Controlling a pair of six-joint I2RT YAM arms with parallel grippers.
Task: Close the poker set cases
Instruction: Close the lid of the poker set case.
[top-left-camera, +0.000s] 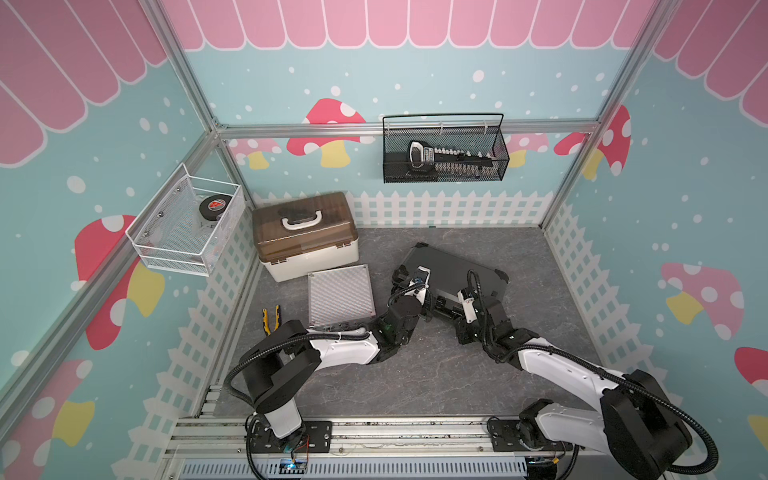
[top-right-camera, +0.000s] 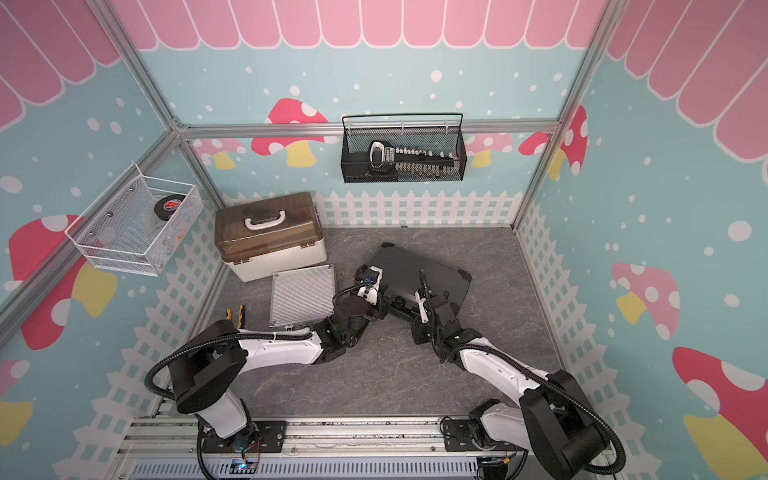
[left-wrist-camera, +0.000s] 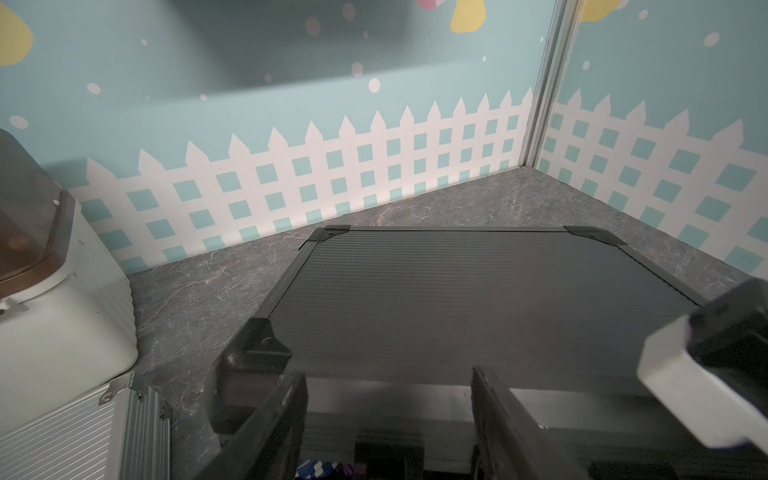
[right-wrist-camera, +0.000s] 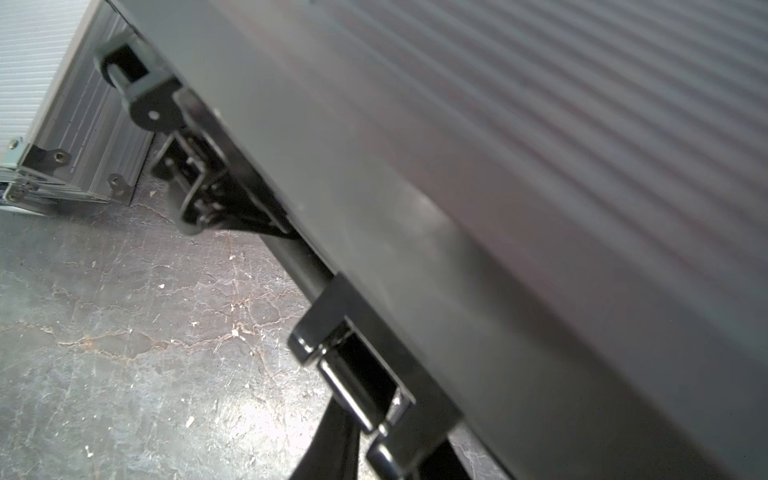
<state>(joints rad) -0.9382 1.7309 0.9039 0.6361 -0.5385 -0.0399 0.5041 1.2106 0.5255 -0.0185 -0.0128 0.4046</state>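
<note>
Dark grey ribbed poker case (top-left-camera: 453, 266), black corners, lid slightly ajar; silver ribbed case (top-left-camera: 340, 293) lies flat: you count two cases. Your left gripper (left-wrist-camera: 388, 374) stands wide; whether your right gripper (top-left-camera: 464, 307) is spread or closed cannot be told.

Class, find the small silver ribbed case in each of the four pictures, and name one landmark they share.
Top view: silver case mid-floor, in front of the cream box.
Top view: same spot, left of the dark grey case.
Left wrist view: one corner only, beside the cream box.
Right wrist view: one corner, beyond a latch of the dark grey case.
Shared landmark: the dark grey case, in all four.
</note>
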